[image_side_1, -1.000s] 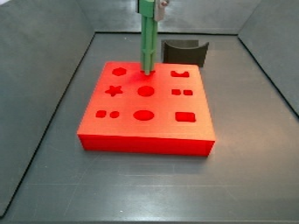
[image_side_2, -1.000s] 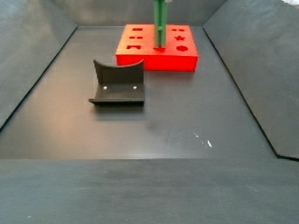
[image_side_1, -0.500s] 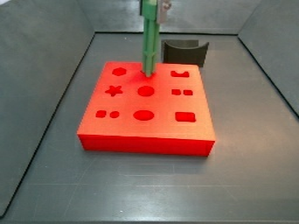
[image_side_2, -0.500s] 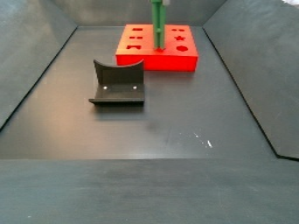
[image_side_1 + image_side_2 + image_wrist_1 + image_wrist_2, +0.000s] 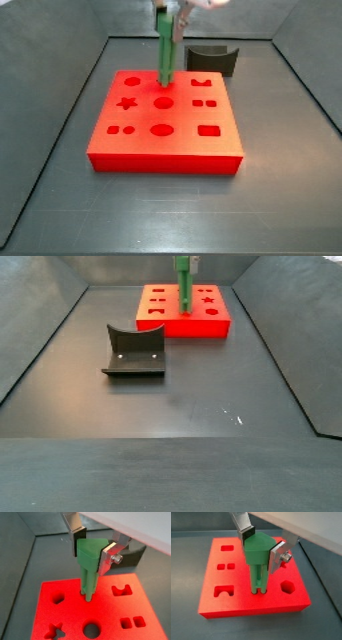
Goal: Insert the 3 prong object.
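The 3 prong object (image 5: 88, 577) is a long bright green peg held upright, also seen in the other wrist view (image 5: 256, 572). My gripper (image 5: 93, 549) is shut on its wide top, and it shows the same way in the other wrist view (image 5: 261, 548). The peg's lower end stands at a hole in the top of the red block (image 5: 73, 614), near the block's far edge. How deep it sits I cannot tell. In both side views the peg (image 5: 164, 55) (image 5: 183, 278) rises from the red block (image 5: 167, 145) (image 5: 181, 326). The gripper (image 5: 171, 6) shows at the frame's edge.
The red block's top has several other shaped holes, among them a star (image 5: 130, 102) and a circle (image 5: 163, 102). The dark fixture (image 5: 211, 60) stands on the floor beside the block, apart from it (image 5: 134, 351). Sloped dark walls enclose the grey floor (image 5: 201, 406).
The peg and gripper have shifted slightly sideways and a little lower. The red block has slid a little with them. The fixture has not moved.
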{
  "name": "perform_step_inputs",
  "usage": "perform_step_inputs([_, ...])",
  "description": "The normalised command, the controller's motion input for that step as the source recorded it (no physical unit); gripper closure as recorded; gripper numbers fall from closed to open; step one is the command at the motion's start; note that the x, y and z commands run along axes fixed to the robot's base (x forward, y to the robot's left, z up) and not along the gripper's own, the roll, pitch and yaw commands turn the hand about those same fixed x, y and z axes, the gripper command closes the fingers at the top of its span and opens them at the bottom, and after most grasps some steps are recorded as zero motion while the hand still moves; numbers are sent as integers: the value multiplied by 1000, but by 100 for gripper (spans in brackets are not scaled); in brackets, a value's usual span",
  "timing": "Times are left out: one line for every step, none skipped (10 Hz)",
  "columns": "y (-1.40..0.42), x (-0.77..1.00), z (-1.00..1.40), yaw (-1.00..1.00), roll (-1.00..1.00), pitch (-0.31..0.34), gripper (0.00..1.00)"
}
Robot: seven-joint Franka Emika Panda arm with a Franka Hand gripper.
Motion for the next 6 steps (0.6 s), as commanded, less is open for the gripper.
perform_step_inputs([0,134,-1000,-120,0,0,100])
perform_step_inputs([0,86,-1000,-109,0,13,100])
perform_step_inputs([0,0,-1000,-129,0,51,100])
perform_step_inputs([0,0,-1000,-163,0,76,100])
perform_step_inputs([0,-57,-369,-97,50,44,100])
perform_step_inputs([0,0,0,0,0,0,100])
